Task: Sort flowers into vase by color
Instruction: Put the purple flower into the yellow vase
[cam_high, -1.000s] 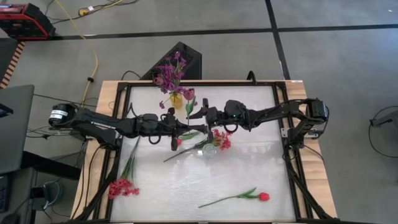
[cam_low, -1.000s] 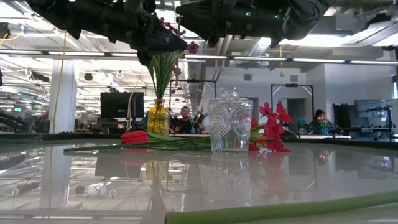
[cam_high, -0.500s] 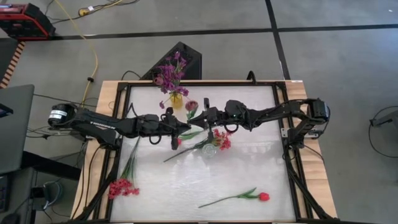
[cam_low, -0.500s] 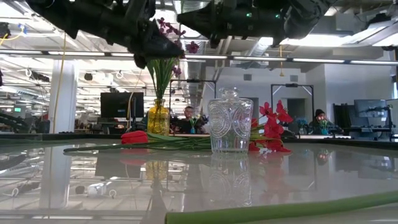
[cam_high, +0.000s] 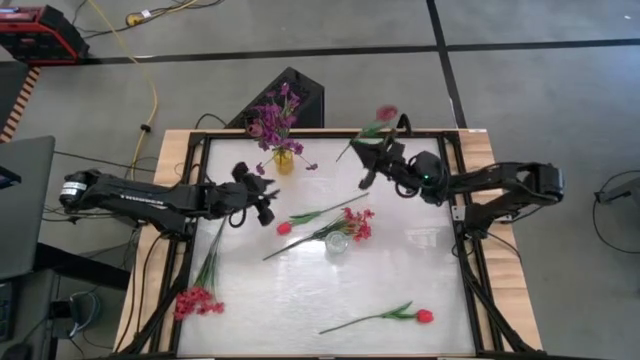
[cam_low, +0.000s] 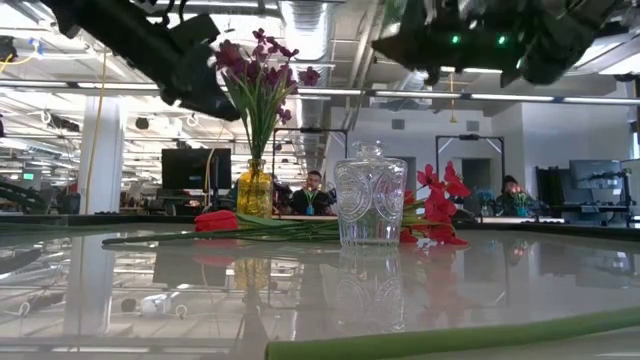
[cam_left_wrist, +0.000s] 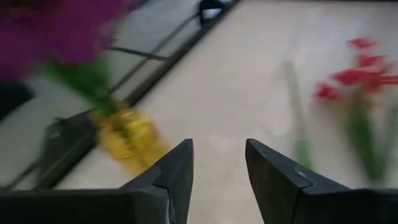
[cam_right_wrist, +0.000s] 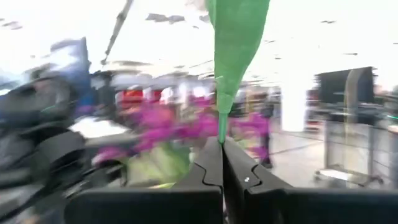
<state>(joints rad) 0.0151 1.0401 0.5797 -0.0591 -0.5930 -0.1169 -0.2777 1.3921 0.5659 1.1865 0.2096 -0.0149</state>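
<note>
Right tool (cam_high: 366, 166): pinched shut on a maroon tulip (cam_high: 386, 114), held high to carry it.
Left tool (cam_high: 268, 204): open, empty, near yellow vase (cam_high: 284, 161).

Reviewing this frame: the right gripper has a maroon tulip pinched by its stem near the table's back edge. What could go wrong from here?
1. The right gripper holds the maroon tulip by its thin stem, with the bloom past the table's back edge; a slip might drop it to the floor.
2. The yellow vase is already crowded with purple sprays, so inserting the stem may snag them or tip it.
3. The open left gripper sits beside that vase and could get in the way.
</note>
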